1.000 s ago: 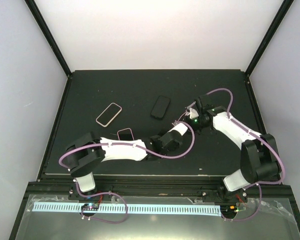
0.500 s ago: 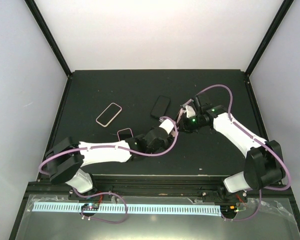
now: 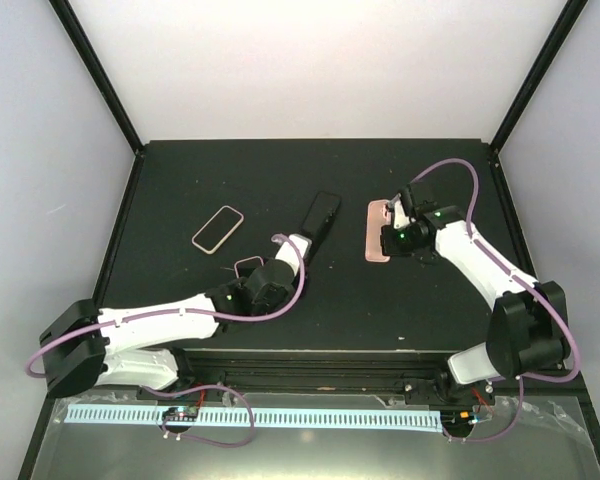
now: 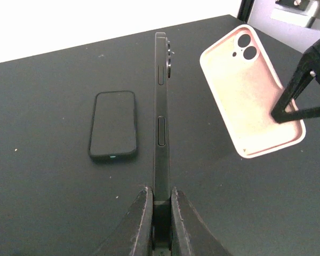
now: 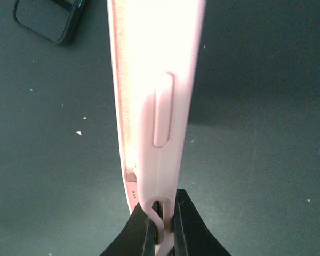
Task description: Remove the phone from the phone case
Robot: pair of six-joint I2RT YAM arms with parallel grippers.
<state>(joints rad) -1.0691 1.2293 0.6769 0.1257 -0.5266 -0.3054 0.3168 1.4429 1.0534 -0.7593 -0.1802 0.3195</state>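
Left claw (image 4: 159,194): clamped on the bottom end of the black phone (image 4: 160,106). I hold the handset edge-on above the table (image 3: 180,180). Its side buttons face my wrist camera and the camera bump is at the far end.

Right claw (image 5: 161,210): clamped on the rim at one end of the pink case (image 4: 250,90), which I hold off the table surface. The wrist view shows the case side-on, with its moulded button strip along the edge.

Task item: the black phone is out of the pink case. The two are near each other but not touching, one in each claw. The case is empty. Its inner face and the two round lens cut-outs are turned toward my left wrist camera.

Other items: a second dark phone (image 4: 113,124) lies flat, screen up, just left of the held handset. In the overhead view a pink-rimmed phone (image 3: 218,229) lies flat toward the left of the table. A smaller pink-rimmed device (image 3: 248,266) is partly hidden by my left arm.
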